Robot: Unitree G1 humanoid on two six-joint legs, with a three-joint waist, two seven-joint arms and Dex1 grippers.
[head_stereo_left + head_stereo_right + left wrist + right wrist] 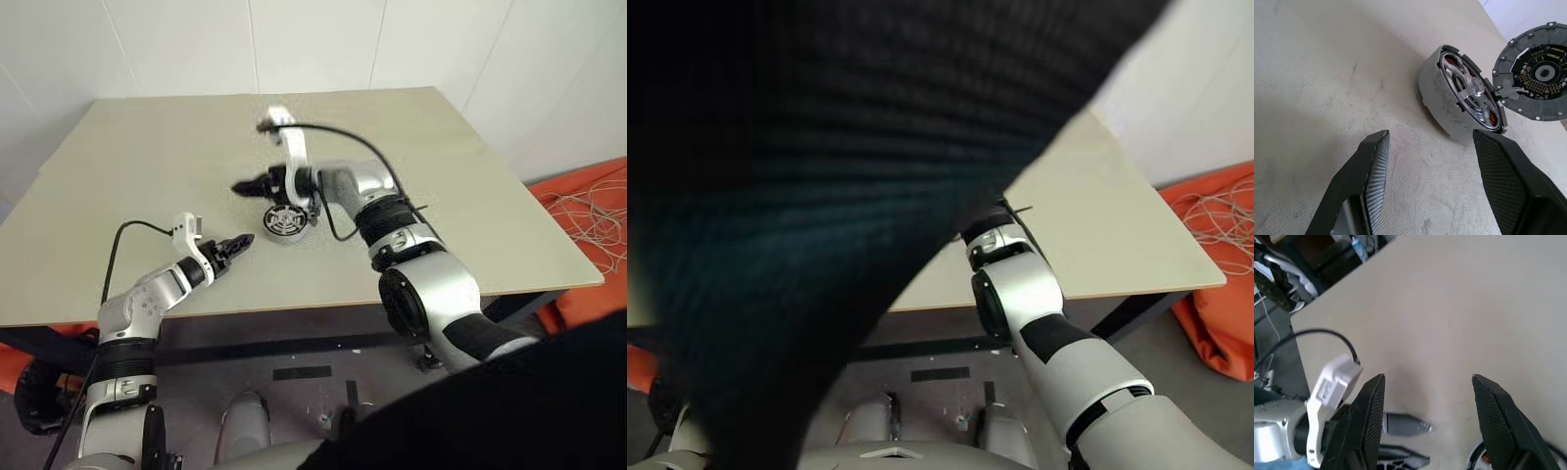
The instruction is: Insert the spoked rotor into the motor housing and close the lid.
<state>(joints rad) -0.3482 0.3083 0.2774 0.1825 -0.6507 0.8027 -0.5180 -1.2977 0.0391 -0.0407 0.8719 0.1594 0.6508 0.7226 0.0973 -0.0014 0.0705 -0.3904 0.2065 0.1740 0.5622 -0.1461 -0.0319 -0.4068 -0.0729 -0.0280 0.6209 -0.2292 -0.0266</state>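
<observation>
With spoked rotor seated, sits mid-table: small grey coil-wound motor housing (1459, 95). Feels rigid, compact (edge-grip safest). Right gripper (1427, 431) agape, empty, above; left gripper (1432, 181) agape, empty, nearer.

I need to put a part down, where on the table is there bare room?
Bare top runs along the far edge of the table and down its right side. It is crowded mid-table, where the motor housing sits under the right tool, with the left tool beside it.
</observation>
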